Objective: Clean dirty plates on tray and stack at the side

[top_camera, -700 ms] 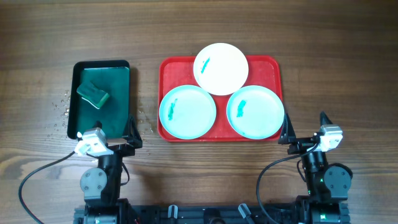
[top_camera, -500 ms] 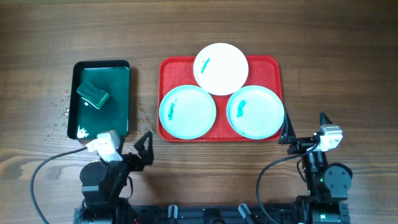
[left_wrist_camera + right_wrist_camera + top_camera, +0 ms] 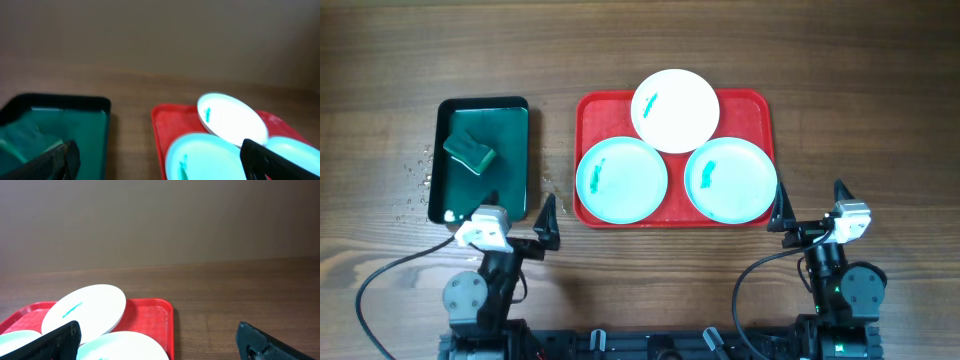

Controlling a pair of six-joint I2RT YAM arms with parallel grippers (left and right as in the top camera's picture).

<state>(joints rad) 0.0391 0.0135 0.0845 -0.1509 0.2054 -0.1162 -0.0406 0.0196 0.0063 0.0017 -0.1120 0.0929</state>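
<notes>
Left wrist view crops the turquoise plates (image 3: 210, 156); left tool (image 3: 159, 149) and right tool (image 3: 159, 327) gape wide.

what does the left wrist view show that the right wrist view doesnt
Only left wrist: the dark green-black rectangular tray holding a blurred green sponge. Both: the right rim of the red rectangular plastic tray and the stretch of wooden table beyond it. Both: the red tray, the round white plate with a teal smear, and two round light turquoise plates.
</notes>
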